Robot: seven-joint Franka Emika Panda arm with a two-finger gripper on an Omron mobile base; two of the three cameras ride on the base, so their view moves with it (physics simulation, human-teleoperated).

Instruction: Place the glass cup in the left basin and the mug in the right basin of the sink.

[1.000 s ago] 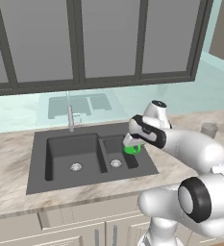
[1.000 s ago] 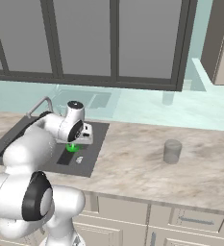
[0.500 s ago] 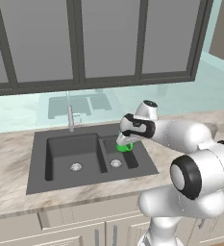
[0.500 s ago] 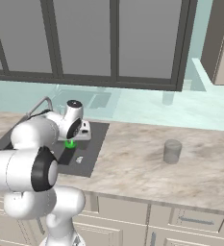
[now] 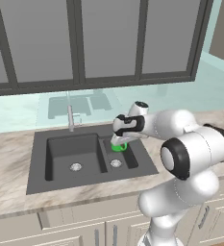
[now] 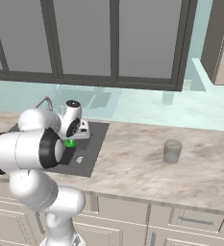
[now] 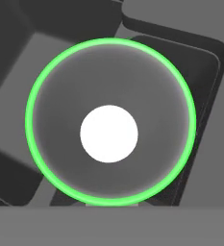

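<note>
Arm reaches out over the sink (image 5: 36, 180), a dark double-basin unit set in a marbled counter (image 6: 132, 166) below the wall cabinet; faucet (image 5: 70, 116) stands at the back rim. Gripper (image 5: 117, 142) sits low over the right basin (image 5: 125, 161), the narrower one, with its round drain (image 5: 115, 163) just in front; jaws nearly closed, pinching the mug (image 5: 119, 146), which hangs under the hand above that basin, green showing just below the white wrist. In the hand view the mug (image 7: 111, 120) is seen straight down its mouth, green rim a full ring, pale disc at the bottom, dark basin walls around it; whether it touches the basin floor I cannot tell. Left basin (image 5: 72, 156), the wider one, holds its own drain (image 5: 75, 167). Glass cup (image 6: 171, 151) stands upright on the counter well to the right of the sink, apart from the arm.
</note>
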